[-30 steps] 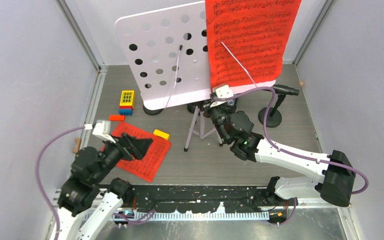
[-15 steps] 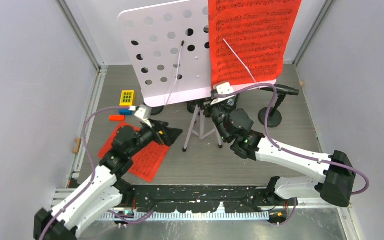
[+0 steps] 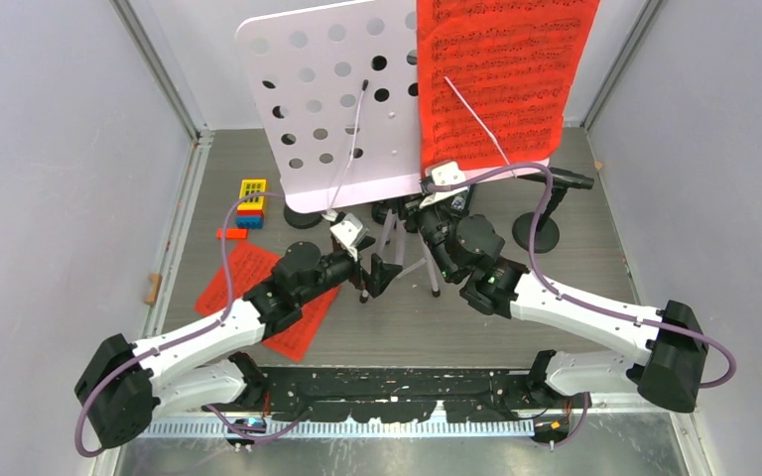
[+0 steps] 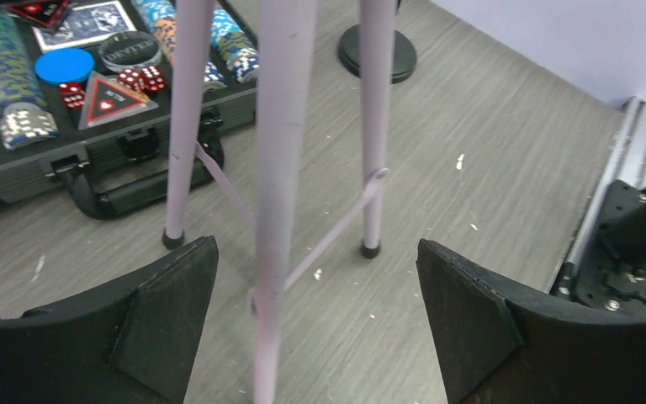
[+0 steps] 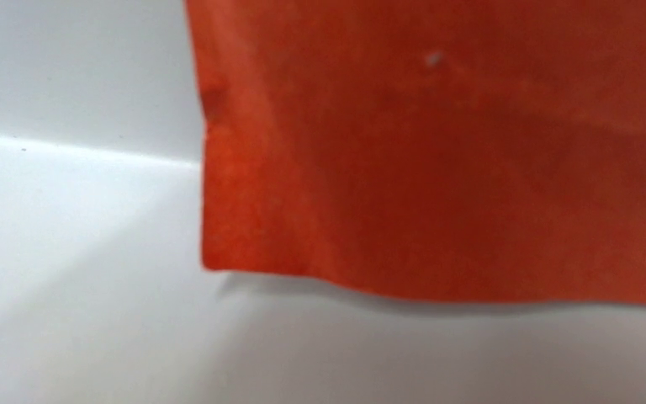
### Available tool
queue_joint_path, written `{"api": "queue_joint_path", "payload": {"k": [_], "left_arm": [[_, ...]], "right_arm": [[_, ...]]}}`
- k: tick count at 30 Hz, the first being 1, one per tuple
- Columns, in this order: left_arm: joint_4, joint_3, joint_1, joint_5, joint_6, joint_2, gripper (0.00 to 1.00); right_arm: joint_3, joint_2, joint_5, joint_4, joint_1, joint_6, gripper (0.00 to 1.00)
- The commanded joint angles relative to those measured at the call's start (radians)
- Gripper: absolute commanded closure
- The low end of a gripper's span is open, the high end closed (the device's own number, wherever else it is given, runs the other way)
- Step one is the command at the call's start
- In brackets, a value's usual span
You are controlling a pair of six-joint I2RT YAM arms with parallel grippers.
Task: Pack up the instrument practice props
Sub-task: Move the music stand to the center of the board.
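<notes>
Stretches the left arm low from the near-left corner of the table toward its middle, left gripper pointing right, fingers spread wide apart. Bends the right arm in from the near-right corner, right gripper aimed at the far edge, its grip impossible to make out.

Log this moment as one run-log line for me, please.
left gripper open, straddling tripod leg | right gripper at lower edge of music rack, grip unclear
</notes>
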Motion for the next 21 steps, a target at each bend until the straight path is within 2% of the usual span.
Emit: {"api": "queue_joint_path", "payload": {"k": [1, 4, 8, 11, 14, 18, 21], "left_arm": [[0.088, 0.063, -0.002, -0.082, 0.077, 0.026, 0.10], [0.085, 0.072, -0.002, -0.101, 0.078, 0.040, 0.13], [0.085, 0.089, -0.002, -0.114, 0.053, 0.072, 0.27], [0.088, 0.121, -0.002, -0.001, 0.024, 0.117, 0.41], [0.091, 0.150, -0.003, 0.075, 0.001, 0.171, 0.58], [0.098, 0.170, -0.022, 0.095, -0.006, 0.227, 0.82], [0.098, 0.182, -0.046, 0.099, -0.007, 0.256, 0.92]], "right_arm": [[0.062, -0.070, -0.011, 0.039, 0.003, 0.047, 1.00], [0.059, -0.085, -0.019, 0.029, 0.004, 0.039, 1.00], [0.055, -0.104, -0.034, 0.012, 0.004, 0.036, 1.00], [0.049, -0.120, -0.030, 0.003, 0.004, 0.021, 1.00], [0.034, -0.137, -0.013, 0.003, 0.004, -0.007, 1.00], [0.013, -0.173, 0.006, 0.003, 0.004, -0.047, 1.00], [0.004, -0.204, 0.019, -0.001, 0.003, -0.090, 1.00]]}}
